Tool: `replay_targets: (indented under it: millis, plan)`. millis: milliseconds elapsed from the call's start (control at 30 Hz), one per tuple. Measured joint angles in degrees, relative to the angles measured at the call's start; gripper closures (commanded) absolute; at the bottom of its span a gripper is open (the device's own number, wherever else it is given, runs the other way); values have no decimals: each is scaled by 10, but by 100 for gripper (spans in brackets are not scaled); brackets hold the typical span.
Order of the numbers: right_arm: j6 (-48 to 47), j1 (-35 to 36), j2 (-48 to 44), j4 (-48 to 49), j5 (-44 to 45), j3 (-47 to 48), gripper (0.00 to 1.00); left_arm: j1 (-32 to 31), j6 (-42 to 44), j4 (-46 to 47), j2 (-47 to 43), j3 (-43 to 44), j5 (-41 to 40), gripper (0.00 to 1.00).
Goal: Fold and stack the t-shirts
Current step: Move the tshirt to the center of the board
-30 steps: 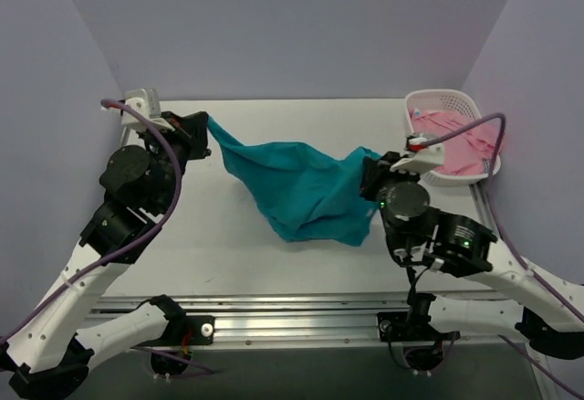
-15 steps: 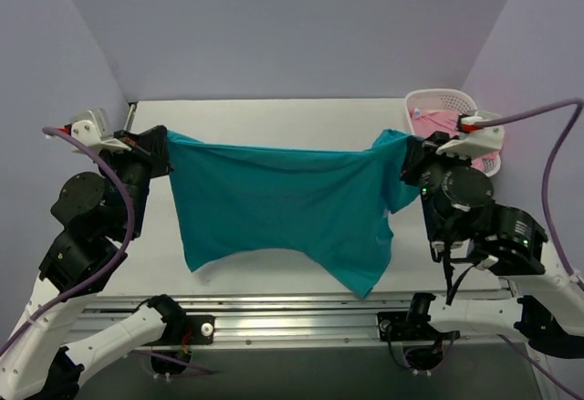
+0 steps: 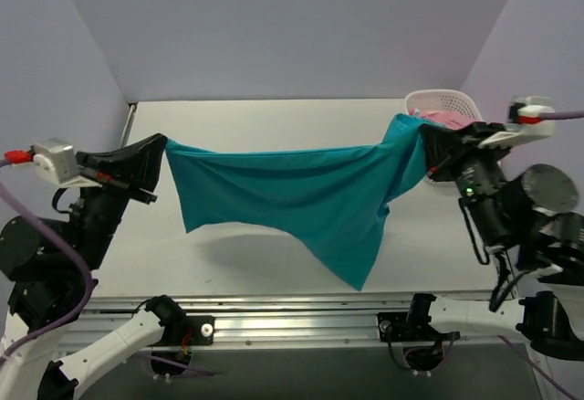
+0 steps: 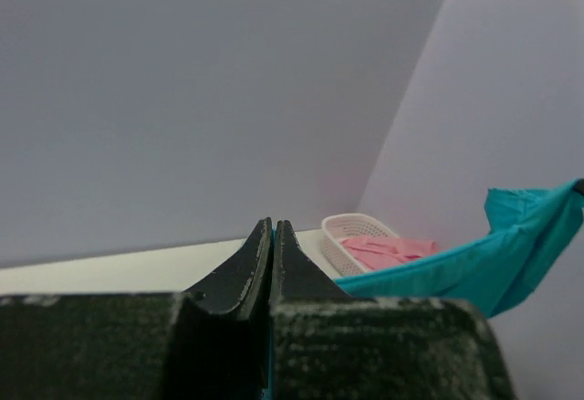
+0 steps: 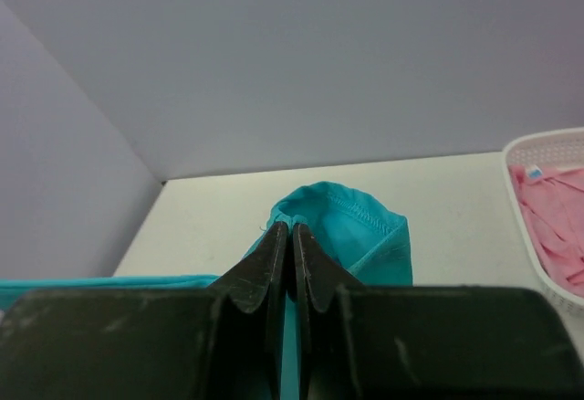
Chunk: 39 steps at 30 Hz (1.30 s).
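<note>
The teal t-shirt (image 3: 301, 199) hangs spread in the air between my two grippers, above the table, its lower edge sagging to a point at the front middle. My left gripper (image 3: 161, 149) is shut on its left corner; in the left wrist view (image 4: 272, 226) a teal strip (image 4: 456, 268) runs off to the right. My right gripper (image 3: 425, 144) is shut on its right corner, and a hemmed teal fold (image 5: 351, 226) bulges past the fingertips (image 5: 290, 231). The pink t-shirt (image 3: 447, 121) lies bunched in the basket, also in the right wrist view (image 5: 552, 222).
A white lattice basket (image 3: 452, 100) stands at the table's back right corner, close behind my right gripper; it shows in the left wrist view (image 4: 351, 236) and the right wrist view (image 5: 525, 190). Lavender walls close in the table (image 3: 265, 117) at the back and sides.
Both arms have risen and drawn apart. The teal shirt went from a bunched drape held between my grippers to a stretched sheet.
</note>
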Motion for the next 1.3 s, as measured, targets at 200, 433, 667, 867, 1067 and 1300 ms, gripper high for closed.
replay_targets:
  millis: [200, 433, 667, 867, 1067, 1300]
  plan:
    - [-7, -1, -27, -26, -125, 111, 100, 0, 5, 42, -69, -1, 101, 98]
    - [5, 0, -28, -54, -183, 143, 100, 0, -22, 46, -137, -51, 46, 98]
    - [11, 3, 27, -32, -30, 69, 100, -1, -26, 32, -82, -58, -142, 98]
    - [52, -148, 166, 66, -19, -78, 100, 10, -14, 68, 75, -91, -268, 98]
    - [85, -320, 389, 185, -97, -195, 100, 200, -84, 122, 280, -138, -172, 98]
    - [69, -362, 662, 281, -121, -54, 100, 334, -164, 180, 611, -72, -67, 98]
